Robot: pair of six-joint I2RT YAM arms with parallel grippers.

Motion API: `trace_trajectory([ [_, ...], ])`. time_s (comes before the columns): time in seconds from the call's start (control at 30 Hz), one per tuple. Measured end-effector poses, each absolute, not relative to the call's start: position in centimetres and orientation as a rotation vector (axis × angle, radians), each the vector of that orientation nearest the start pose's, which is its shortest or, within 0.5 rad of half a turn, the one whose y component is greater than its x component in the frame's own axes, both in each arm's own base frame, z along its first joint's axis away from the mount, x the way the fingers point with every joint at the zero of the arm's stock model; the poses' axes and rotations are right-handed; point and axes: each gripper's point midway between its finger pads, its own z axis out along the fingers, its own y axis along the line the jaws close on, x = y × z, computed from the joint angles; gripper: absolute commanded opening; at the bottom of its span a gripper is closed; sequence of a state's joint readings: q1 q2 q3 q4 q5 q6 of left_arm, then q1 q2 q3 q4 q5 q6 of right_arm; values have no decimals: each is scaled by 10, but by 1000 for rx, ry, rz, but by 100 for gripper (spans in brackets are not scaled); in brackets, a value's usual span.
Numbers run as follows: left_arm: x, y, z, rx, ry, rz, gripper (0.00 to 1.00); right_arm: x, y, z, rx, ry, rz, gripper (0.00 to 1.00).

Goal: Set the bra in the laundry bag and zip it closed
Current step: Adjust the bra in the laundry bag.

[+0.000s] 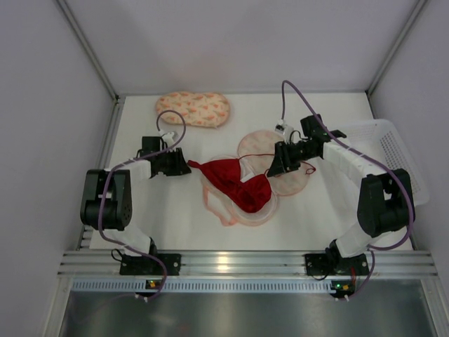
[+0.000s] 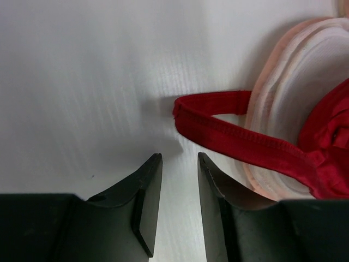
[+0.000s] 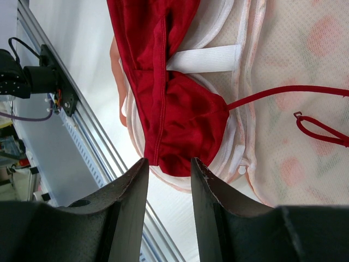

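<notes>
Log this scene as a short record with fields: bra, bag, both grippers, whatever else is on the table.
bra: lies across the open bag, one band end out on the table
laundry bag: unzipped, spread open
left gripper: open, empty, fingers just short of the band end
right gripper: open, empty, near the bra's cup
second pouch: closed, far side of table
mesh basket: right edge of table

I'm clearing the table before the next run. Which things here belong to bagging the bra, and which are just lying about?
Part of the job:
- bra
- laundry bag, open beneath it

Lying about:
- matching pouch, at the back
- white basket, on the right
</notes>
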State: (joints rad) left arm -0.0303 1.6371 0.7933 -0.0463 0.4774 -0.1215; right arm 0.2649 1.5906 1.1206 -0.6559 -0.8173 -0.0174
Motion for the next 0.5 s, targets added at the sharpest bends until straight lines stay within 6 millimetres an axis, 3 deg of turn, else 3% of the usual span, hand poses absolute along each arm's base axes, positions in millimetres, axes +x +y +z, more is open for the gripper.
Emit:
trace_trajectory([
  [0.23, 369, -108, 31, 98, 2407, -709, 41, 273, 206, 126, -609, 2507, 1175, 38],
  [0.5, 388, -109, 32, 77, 2397, -706, 42, 272, 206, 126, -607, 2511, 1176, 38],
])
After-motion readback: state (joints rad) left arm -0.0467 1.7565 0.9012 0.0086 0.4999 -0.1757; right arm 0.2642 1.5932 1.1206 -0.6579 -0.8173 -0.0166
